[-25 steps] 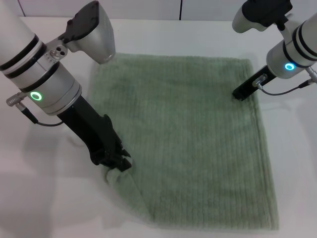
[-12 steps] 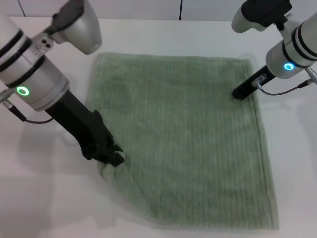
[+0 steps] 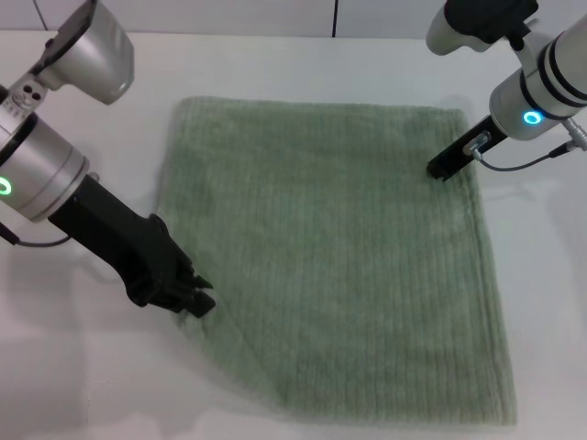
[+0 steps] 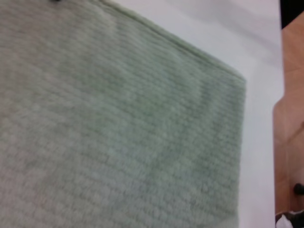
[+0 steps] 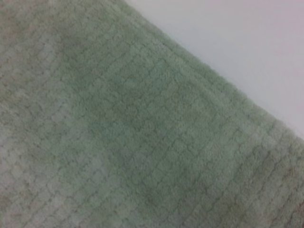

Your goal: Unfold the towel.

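Observation:
The sage-green ribbed towel (image 3: 339, 247) lies spread nearly flat on the white table (image 3: 83, 367). Its near-left corner is drawn into a slanted fold. My left gripper (image 3: 198, 304) holds that corner above the table, shut on the towel's edge. My right gripper (image 3: 440, 171) rests its tip on the towel close to the far-right corner. The left wrist view is filled by the towel (image 4: 118, 118) with a hemmed edge against the table. Close-up cloth of the towel (image 5: 118, 133) and a strip of table make up the right wrist view.
White tabletop surrounds the towel on all sides. A light wall or panel runs along the back edge (image 3: 275, 14). Beyond the table edge, the left wrist view shows brown floor (image 4: 290, 118).
My left arm has moved left and slightly toward me, dragging the near-left corner with it, so the towel's left side lies wider. The right arm has hardly moved.

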`<state>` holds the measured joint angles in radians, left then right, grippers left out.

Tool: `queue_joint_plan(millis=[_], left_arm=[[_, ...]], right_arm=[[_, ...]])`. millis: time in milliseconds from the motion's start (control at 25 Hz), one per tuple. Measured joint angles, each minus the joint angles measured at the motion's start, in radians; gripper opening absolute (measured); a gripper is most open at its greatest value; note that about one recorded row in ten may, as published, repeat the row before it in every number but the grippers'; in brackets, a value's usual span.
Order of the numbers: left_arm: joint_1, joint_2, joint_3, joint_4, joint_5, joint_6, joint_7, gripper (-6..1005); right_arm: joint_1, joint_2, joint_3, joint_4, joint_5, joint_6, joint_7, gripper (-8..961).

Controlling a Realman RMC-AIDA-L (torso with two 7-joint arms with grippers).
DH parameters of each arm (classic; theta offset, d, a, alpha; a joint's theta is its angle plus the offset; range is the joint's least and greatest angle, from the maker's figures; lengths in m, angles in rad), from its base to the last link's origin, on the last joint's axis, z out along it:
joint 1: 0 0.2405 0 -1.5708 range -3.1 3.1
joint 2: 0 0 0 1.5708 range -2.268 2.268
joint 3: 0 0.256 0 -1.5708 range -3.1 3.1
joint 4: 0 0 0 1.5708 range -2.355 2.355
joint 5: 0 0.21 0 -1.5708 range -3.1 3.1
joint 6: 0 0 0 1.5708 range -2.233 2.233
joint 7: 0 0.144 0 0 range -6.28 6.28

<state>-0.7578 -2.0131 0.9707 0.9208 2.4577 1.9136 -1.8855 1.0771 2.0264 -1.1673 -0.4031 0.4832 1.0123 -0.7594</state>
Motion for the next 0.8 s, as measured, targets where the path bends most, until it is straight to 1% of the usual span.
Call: queue_joint_plan(millis=[40, 80, 120, 440, 520, 640, 760, 800], left_arm=[[0.0, 0.0, 0.0, 0.0, 0.0, 0.0, 0.0, 219], [0.003, -0.005, -0.006, -0.002, -0.001, 0.004, 0.007, 220], [0.005, -0.012, -0.036, -0.005, -0.001, 0.005, 0.022, 220], [0.009, -0.016, -0.072, -0.008, 0.001, 0.003, 0.031, 226], [0.009, -0.014, -0.076, -0.006, -0.003, 0.004, 0.034, 321], [0.01, -0.005, -0.108, -0.005, -0.023, 0.01, 0.052, 464], [0.011, 0.0, -0.139, -0.003, -0.039, 0.009, 0.065, 648], [0.011, 0.0, -0.139, -0.003, -0.039, 0.009, 0.065, 647]], right_arm=[[0.0, 0.0, 0.0, 0.0, 0.0, 0.0, 0.0, -1], [0.0, 0.0, 0.0, -0.001, 0.0, 0.0, 0.0, -1], [0.001, 0.0, 0.0, -0.002, 0.0, 0.0, 0.0, -1], [0.001, 0.0, 0.001, 0.001, 0.0, 0.0, 0.0, -1], [0.001, 0.0, 0.002, 0.003, 0.0, 0.0, 0.0, -1], [0.001, 0.001, 0.002, 0.005, 0.001, 0.0, -0.002, -1], [0.0, 0.001, 0.002, 0.005, 0.001, 0.0, -0.002, -1], [0.0, 0.001, 0.003, 0.005, 0.001, 0.0, -0.003, -1]])
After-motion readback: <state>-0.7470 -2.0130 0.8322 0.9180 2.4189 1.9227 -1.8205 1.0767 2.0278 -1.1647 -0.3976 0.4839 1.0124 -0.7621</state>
